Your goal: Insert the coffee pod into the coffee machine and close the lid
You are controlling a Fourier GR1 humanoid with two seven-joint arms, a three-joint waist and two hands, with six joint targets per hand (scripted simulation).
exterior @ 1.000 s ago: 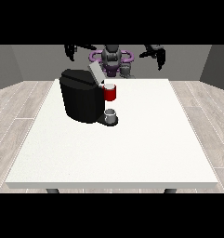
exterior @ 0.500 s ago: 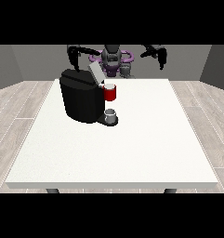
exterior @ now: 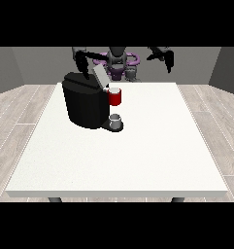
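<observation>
Coffee pod: white top visible, in the coffee machine's red holder.
Lid (exterior: 100, 76): tilted up, awaiting closing.
Hand at view's left (exterior: 81, 64): just behind lid; fingers unclear.
Hand at view's right (exterior: 167, 59): well away; fingers unclear.

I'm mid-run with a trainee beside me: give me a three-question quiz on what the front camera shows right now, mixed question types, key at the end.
1. True or false: the lid of the coffee machine is closed flat.
2. Multiple choice: where does the small grey cup stand? A) at the table's near edge B) on the machine's base, under the red part C) in the hand at the view's right
3. Fill in: the hand at the view's left hangs above the back of the ____.

Key: 1 false, the lid is tilted up; 2 B; 3 coffee machine.
</observation>
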